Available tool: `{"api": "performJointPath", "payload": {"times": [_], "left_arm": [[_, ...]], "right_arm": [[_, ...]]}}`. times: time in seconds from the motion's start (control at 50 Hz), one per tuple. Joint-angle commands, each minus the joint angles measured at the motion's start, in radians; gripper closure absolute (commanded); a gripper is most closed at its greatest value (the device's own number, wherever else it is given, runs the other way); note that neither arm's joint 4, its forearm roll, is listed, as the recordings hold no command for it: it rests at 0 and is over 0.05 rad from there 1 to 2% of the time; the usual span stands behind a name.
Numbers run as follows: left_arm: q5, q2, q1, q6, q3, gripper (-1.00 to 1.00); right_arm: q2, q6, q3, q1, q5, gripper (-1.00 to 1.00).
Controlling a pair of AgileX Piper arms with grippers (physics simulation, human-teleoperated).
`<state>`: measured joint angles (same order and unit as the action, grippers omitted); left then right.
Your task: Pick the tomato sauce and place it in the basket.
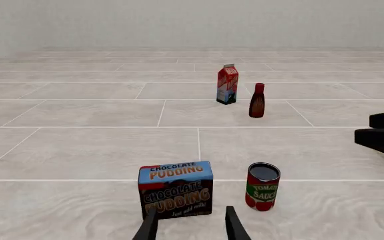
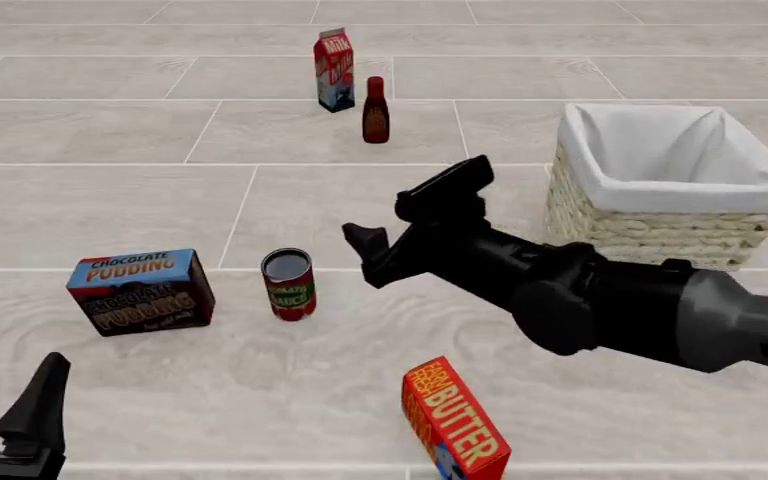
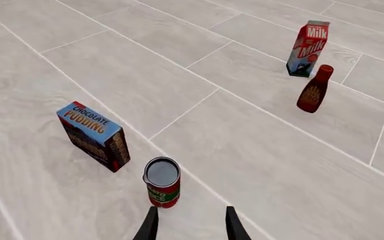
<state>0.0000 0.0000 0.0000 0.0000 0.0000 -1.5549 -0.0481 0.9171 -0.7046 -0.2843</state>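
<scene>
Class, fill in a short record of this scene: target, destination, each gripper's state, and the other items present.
target: tomato sauce, upright, right of the chocolate pudding box
destination: basket, nothing visible inside
right gripper: jaws open, near the can, not touching
left gripper: jaws open, holding nothing
others: milk carton, brown bottle, butter box

On my screens I count one tomato sauce can (image 2: 288, 284), one basket (image 2: 624, 228), one chocolate pudding box (image 2: 140, 291), one butter box (image 2: 454, 421), one milk carton (image 2: 335, 70) and one dark bottle (image 2: 375, 111). Two tools: left tool (image 2: 4, 400), right tool (image 2: 404, 222).
</scene>
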Motion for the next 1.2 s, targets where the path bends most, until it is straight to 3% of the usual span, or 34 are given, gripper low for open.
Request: {"api": "performJointPath", "payload": {"times": [0.02,0.76,1.2], "left_arm": [[0.000,0.000,0.000,0.000,0.000,-1.00],[0.000,0.000,0.000,0.000,0.000,-1.00],[0.000,0.000,0.000,0.000,0.000,-1.00]], "right_arm": [[-0.063,-0.001,0.043,-0.024,-0.005,-1.00],[-0.238,0.036,0.157,-0.090,-0.008,-1.00],[-0.313,0.052,0.192,-0.084,-0.026,-1.00]]}}
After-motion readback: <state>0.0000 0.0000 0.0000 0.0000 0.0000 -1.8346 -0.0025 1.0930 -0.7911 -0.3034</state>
